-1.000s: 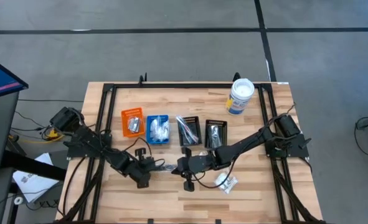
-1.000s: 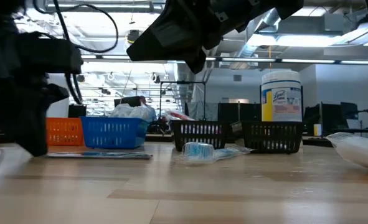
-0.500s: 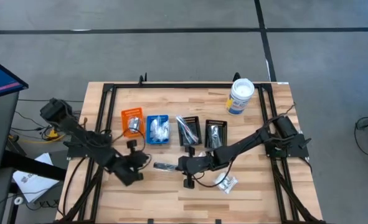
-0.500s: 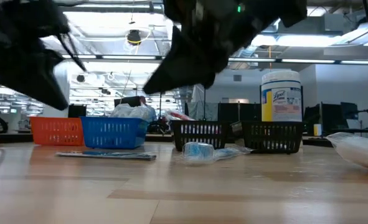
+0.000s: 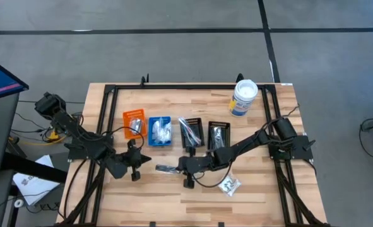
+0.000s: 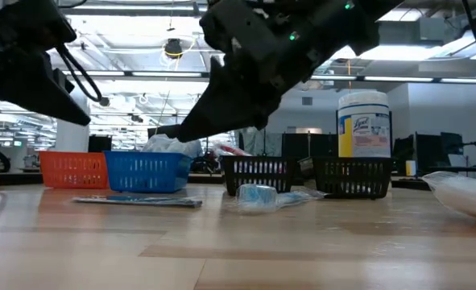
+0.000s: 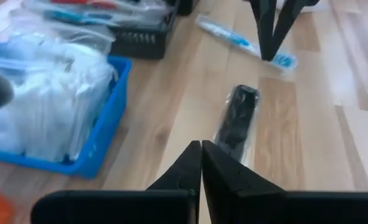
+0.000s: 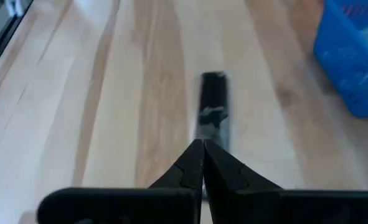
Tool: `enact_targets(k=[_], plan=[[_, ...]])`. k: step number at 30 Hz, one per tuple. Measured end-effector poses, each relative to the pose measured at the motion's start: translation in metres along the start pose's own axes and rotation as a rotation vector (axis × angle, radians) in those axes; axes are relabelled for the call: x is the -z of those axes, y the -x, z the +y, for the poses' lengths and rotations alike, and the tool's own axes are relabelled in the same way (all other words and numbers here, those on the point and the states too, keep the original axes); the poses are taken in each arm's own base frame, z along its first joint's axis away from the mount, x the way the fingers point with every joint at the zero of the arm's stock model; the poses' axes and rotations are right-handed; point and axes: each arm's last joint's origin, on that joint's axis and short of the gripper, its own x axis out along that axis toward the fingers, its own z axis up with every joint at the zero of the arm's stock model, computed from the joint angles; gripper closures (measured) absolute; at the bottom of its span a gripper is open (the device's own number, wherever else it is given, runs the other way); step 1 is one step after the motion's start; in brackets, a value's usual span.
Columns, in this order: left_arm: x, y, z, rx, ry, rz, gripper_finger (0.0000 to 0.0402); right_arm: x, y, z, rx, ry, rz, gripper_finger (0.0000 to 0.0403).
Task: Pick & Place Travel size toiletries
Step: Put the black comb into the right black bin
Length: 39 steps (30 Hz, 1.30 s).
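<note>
From above, the wooden table (image 5: 255, 189) carries a row of four small bins: orange bin (image 5: 134, 123), blue bin (image 5: 159, 131) and two black bins (image 5: 190, 132). A black wrapped piece (image 5: 166, 168) lies flat on bare wood in front of the blue bin, between the left gripper (image 5: 136, 169) and the right gripper (image 5: 181, 167). A white packet (image 5: 229, 184) lies near the front, and a white tub (image 5: 243, 98) stands at the back right.

At table height, a clear-wrapped stick with blue (image 6: 262, 196) lies before the black bins.

Through the left wrist camera, the left gripper's fingers are pressed together, holding nothing, short of the black piece.

Through the right wrist camera, the right gripper's fingers are likewise closed and empty, their tips at the near end of the piece.
</note>
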Motion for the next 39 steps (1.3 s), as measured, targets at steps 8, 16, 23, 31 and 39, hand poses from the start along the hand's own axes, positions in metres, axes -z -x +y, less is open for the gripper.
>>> enact_targets(k=[8, 16, 23, 31, 39], plan=[[0.002, -0.002, -0.002, 0.063, 0.004, -0.083, 0.0395, 0.002, 0.001, 0.007, -0.01, 0.021, 0.0, 0.0387], [0.001, -0.002, -0.002, 0.066, 0.007, -0.087, 0.0394, 0.006, 0.0, -0.004, 0.028, -0.024, 0.063, 0.0398], [0.001, -0.002, -0.002, 0.067, 0.004, -0.089, 0.0396, 0.01, 0.0, -0.005, 0.044, -0.038, 0.106, 0.0398], [0.0, -0.002, -0.002, 0.067, 0.006, -0.091, 0.0394, 0.013, 0.001, -0.002, 0.033, -0.031, 0.121, 0.04], [0.0, -0.002, -0.002, 0.066, 0.008, -0.093, 0.0395, 0.012, 0.001, -0.003, 0.033, -0.032, 0.12, 0.0399]])
